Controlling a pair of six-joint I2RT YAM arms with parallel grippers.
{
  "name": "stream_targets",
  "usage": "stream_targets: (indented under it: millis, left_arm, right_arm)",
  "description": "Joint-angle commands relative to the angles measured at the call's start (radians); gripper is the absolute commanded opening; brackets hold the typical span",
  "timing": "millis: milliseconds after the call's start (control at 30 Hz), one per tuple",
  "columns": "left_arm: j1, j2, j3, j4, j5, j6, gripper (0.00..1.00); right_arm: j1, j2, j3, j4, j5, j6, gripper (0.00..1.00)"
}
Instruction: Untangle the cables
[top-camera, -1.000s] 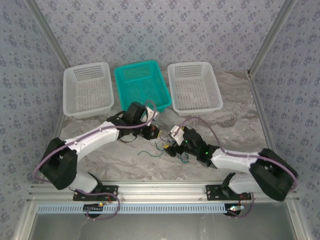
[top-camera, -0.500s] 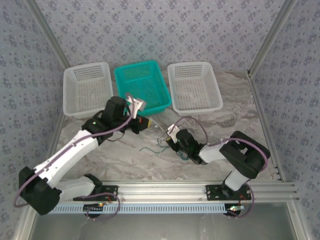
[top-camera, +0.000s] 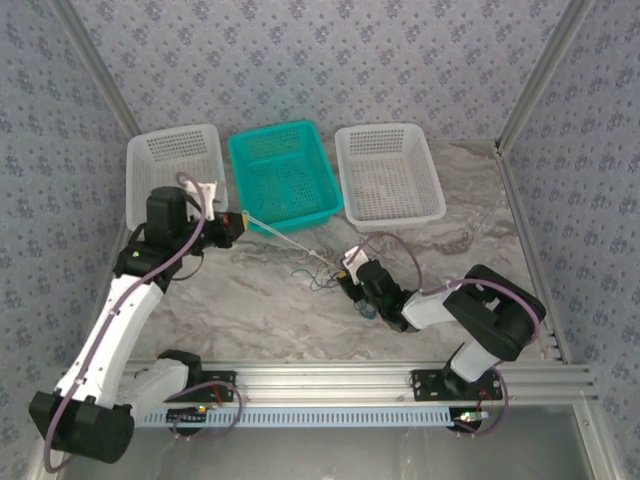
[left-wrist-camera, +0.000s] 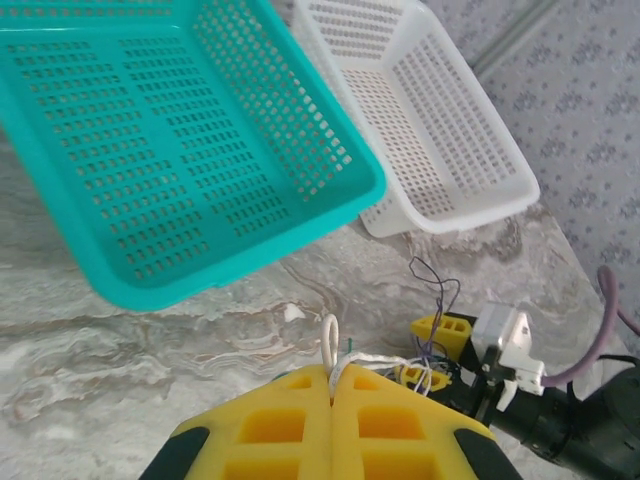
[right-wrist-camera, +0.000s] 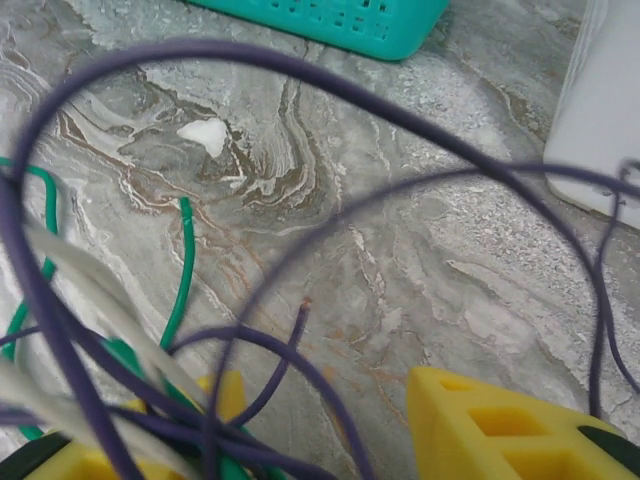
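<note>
The cables (top-camera: 318, 273) are tangled at the middle of the surface (top-camera: 250, 305), at the spread right end effector (right-wrist-camera: 325, 402). A pale strand (top-camera: 285, 238) is pinched by the left end effector (left-wrist-camera: 331, 385).

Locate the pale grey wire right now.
Top view, left of centre: the pale grey wire runs from the left gripper, in front of the teal basket, to the tangle by the right gripper.
</note>
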Motion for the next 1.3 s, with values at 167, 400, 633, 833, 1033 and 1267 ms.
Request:
stream_targets:
  millis: [167, 400, 633, 833, 1033, 1267]
  left_arm:
    - [0.188, -0.074, 0.121, 0.009, -0.048, -0.049, 0.00]
    - [0.240, -0.042, 0.234, 0.022, 0.026, -0.042, 0.00]
    - [0.237, -0.010, 0.209, 0.116, 0.200, -0.077, 0.00]
    - [0.203, 0.027, 0.300, 0.100, 0.221, -0.071, 0.00]
    - [0.156, 0.102, 0.423, 0.109, 0.159, -0.092, 0.00]
    - [0.081, 0.192, 0.515, 0.202, 0.160, -0.098, 0.00]
  right_arm:
    - [-0.026, -0.022, -0.075, -0.080, 0.071, 0.044, 0.49]
    - [-0.040, -0.035, -0.087, -0.076, 0.071, 0.058, 0.48]
    - [-0.041, -0.103, -0.072, -0.117, 0.019, 0.051, 0.51]
    - [-0.041, -0.269, -0.087, -0.195, -0.066, 0.044, 0.70]
    - [-0.041, -0.533, -0.040, -0.323, -0.280, -0.018, 0.98]
    - [-0.063, -0.350, 0.209, -0.281, -0.457, -0.209, 1.00]
